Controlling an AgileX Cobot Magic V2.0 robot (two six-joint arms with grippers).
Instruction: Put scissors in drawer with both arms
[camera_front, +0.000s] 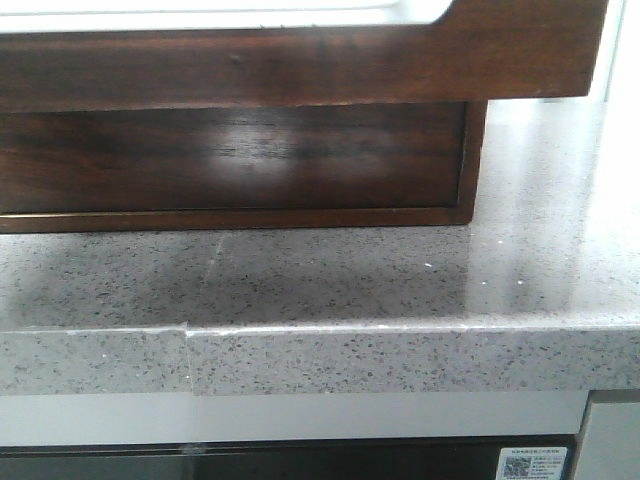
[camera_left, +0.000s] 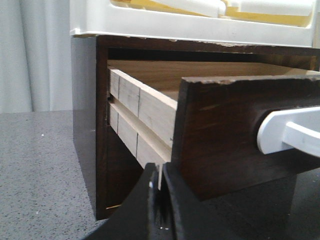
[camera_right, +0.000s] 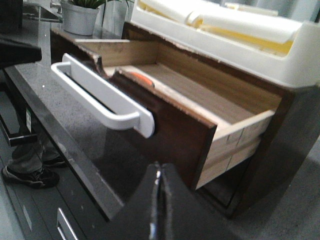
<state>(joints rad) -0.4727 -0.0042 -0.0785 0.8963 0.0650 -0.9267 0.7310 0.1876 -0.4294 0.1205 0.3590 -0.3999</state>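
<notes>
Surface: grey speckled stone countertop (camera_front: 400, 280), glossy, with one seam line across its front edge. Below the edge, a pale panel and a dark band bearing one printed label (camera_front: 532, 463).

Cabinet: one dark brown wooden cabinet (camera_left: 85, 125) standing on the countertop; one white plastic tray (camera_right: 280, 55) with yellow contents rests on top of it.

Drawer (camera_right: 175, 125): one, pulled out; pale wood sides and floor, dark glossy front, one white bar handle (camera_right: 100, 97).

Scissors (camera_right: 141, 78): one item, seen only as an orange-and-grey sliver just behind the drawer front, inside the drawer; probably the handles, but the view is too blurred to be sure.

Room: one potted plant (camera_right: 82, 14) beyond the cabinet; pale curtain (camera_left: 30, 55).

Left gripper (camera_left: 159, 200): black fingers pressed together, holding nothing, below the drawer's corner.

Right gripper (camera_right: 159, 200): fingers closed together, empty, in front of the drawer.
</notes>
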